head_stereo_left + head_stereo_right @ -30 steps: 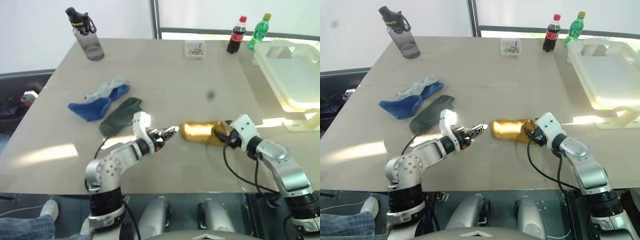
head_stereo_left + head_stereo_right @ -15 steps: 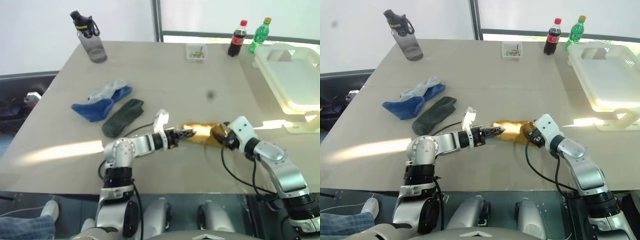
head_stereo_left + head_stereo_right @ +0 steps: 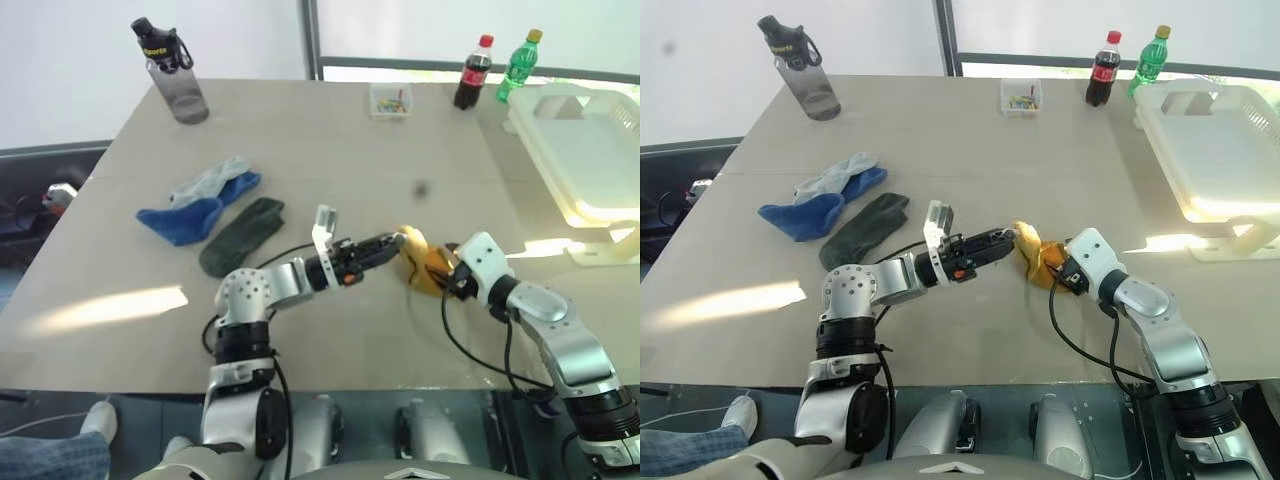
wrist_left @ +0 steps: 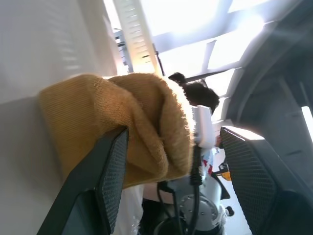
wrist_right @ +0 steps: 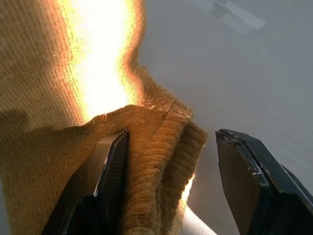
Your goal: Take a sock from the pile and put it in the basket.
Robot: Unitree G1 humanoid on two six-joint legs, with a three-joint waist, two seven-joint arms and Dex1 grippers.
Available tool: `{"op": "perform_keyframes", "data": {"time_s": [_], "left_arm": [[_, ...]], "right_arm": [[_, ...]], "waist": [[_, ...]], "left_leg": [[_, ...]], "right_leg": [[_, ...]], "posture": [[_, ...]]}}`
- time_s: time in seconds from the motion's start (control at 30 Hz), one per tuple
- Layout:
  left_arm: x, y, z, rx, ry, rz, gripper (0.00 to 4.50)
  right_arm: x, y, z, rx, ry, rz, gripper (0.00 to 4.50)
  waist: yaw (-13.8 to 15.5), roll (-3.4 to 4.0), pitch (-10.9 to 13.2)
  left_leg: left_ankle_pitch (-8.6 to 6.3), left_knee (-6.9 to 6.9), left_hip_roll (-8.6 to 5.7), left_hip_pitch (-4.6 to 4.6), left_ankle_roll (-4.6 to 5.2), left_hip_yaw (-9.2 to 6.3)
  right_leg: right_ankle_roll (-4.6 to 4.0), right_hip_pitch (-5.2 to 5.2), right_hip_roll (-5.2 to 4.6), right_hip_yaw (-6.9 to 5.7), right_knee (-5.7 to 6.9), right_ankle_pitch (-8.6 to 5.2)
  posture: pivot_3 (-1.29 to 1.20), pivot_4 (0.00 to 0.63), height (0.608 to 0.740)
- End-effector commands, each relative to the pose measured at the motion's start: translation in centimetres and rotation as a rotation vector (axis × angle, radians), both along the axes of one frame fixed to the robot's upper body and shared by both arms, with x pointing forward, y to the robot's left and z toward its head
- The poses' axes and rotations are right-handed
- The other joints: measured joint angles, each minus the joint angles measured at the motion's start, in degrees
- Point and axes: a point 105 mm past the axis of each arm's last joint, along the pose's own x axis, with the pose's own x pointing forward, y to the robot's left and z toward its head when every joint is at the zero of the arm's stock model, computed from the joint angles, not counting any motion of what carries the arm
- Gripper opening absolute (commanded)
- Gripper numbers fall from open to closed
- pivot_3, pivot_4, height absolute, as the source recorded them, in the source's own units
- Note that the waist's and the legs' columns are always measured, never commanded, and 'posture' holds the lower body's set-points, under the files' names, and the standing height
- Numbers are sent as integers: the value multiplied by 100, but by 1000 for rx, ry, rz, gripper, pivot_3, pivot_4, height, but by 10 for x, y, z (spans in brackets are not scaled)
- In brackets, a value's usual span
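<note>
The mustard sock (image 4: 142,127) is a coarse ribbed knit, fuzzy at its folded edge. The socks in the pile (image 3: 212,211) look like soft matt cloth. The table (image 3: 330,150) has a smooth beige matt top that takes a dull sheen where light falls. The basket (image 3: 585,150) is glossy white plastic. The fingers (image 5: 247,169) of the right hand (image 5: 168,181) are black with a finely textured inner face. The bottle (image 3: 172,72) is smoky translucent plastic.

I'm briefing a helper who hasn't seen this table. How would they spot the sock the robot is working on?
On the tan table, look near the middle, between the left gripper and right gripper. The mustard-yellow sock is bunched there, apart from the blue, grey and green socks.
</note>
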Motion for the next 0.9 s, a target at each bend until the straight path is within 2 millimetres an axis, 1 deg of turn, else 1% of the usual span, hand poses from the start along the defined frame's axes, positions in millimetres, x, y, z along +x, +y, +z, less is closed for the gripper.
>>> {"op": "perform_keyframes", "data": {"time_s": [0.03, 0.17, 0.27, 0.4, 0.5, 0.73, 0.9], "left_arm": [[-4, -13, 3, -7, -30, -27, 3196], [-3, -23, 2, -6, -34, -33, 3196], [-2, -29, 2, -6, -44, -38, 3196], [-2, -33, 6, -25, -59, -40, 3196], [-1, -36, 4, -12, -64, -38, 3196], [1, -34, 1, 8, -64, -35, 3196], [0, -36, 1, 10, -66, -44, 3196]], "right_arm": [[-2, 9, 6, 8, -22, 33, 2955], [-2, 12, 16, -23, -52, 73, 2955], [-2, 19, 22, -39, -71, 103, 2955], [-4, 26, 20, -73, -77, 134, 2955], [-5, 27, 20, -75, -83, 134, 2955], [-2, 10, 48, -100, -167, 149, 2955], [-8, 4, 58, -136, -166, 200, 2955]], "waist": [[-3, 0, 0], [-3, 0, 1], [-6, 0, 2], [3, 0, 2], [15, -1, 2], [11, -1, 4], [11, -1, 5]], "left_leg": [[0, 0, 0, 0, 0, 0], [0, 0, 0, 0, 0, 2], [0, 0, 0, 0, 0, 2], [0, -3, 1, -6, 0, 2], [0, -3, -1, -9, 0, 2], [0, -3, -2, -10, 0, 1], [0, -5, -1, -11, 0, 0]], "right_leg": [[0, 0, 1, 0, 0, 0], [0, 0, 1, 1, 0, 0], [0, -1, 1, 1, 0, 0], [0, -7, 2, 1, -1, 0], [0, -8, 1, 0, -4, 0], [0, -8, 1, -1, -5, 0], [0, -7, 2, -3, -7, 0]], "posture": [[0, 150, 740], [0, 150, 740], [0, 150, 740], [0, 150, 740], [0, 150, 740], [0, 150, 740], [0, 150, 740]]}}
